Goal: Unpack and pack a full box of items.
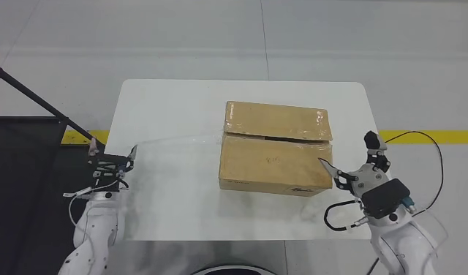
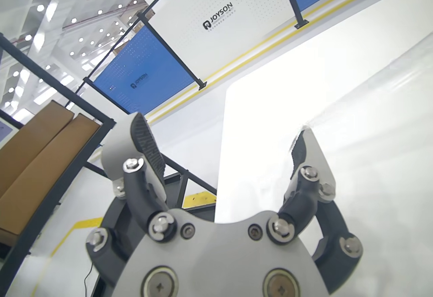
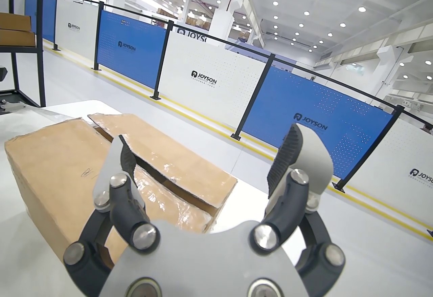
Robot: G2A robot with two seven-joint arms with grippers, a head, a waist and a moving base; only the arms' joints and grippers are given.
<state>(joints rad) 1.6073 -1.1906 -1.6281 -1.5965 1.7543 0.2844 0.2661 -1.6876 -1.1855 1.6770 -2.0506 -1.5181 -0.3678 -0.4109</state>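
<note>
Box (image 1: 274, 154), ctr of frame: contents hidden under flaps; side print too small to read. Right tool (image 3: 208, 134) covers part of its near end.

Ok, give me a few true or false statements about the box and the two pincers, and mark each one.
1. The cardboard box rests on the white table. True.
2. The box's flaps stand straight up, wide open. False: they lie folded down, with only a narrow gap between them.
3. The right pincer is open, close to a corner of the box. True.
4. The left pincer is shut on the box. False: it is open and holds nothing, at the table's edge, well apart from the box.
</note>
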